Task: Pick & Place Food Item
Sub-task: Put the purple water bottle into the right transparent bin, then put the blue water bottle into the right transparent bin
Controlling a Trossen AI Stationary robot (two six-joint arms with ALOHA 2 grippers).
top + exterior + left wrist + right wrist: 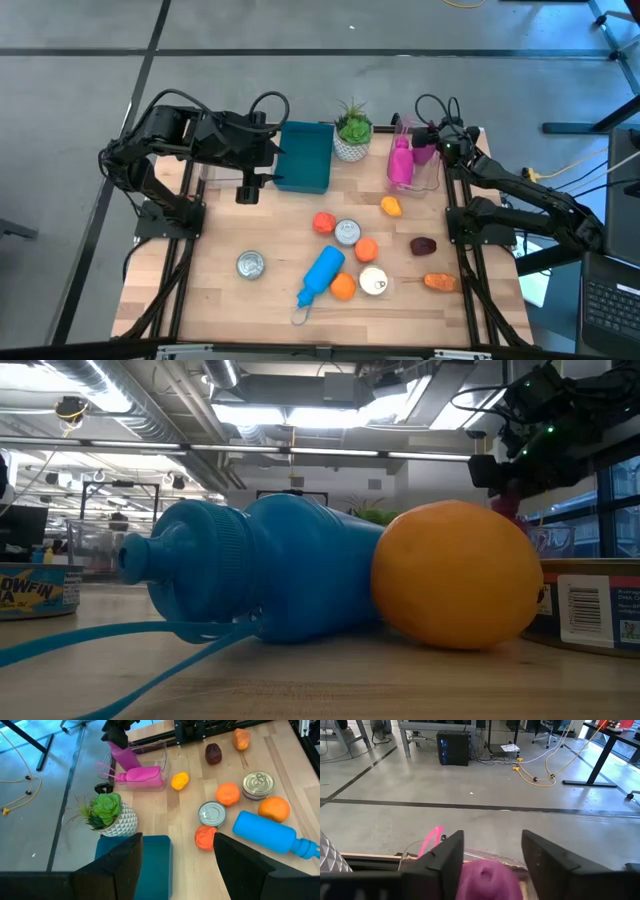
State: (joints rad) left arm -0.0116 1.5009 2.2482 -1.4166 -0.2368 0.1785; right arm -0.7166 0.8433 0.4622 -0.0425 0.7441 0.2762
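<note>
A light wooden table (270, 300) holds everything, seen from above at a slant. Two dark robot arms reach in from its left and right sides.

The left gripper (175, 865) hangs over the teal bin (306, 157) at the table's far edge, holding nothing. Its two fingers stand apart with a clear gap between them.

The right gripper (490, 857) hovers at the far right corner, just above a clear plastic container (424, 172). Inside the container lies a pink bottle (401, 163), and a purple bottle sits directly below the gripper, between its parted fingers. Whether the fingers touch it cannot be told.

A small potted green plant (352, 130) in a white patterned pot stands between the bin and the container.

In the middle of the table a blue bottle (322, 273) lies on its side, with its cap toward the near edge. Around it are three round orange fruits, a yellow-orange piece (390, 206), and two tin cans (347, 233). A third tin can (250, 264) sits alone toward the left. Near the right edge lie a dark maroon food item (423, 245) and an orange carrot-like piece (438, 282).
</note>
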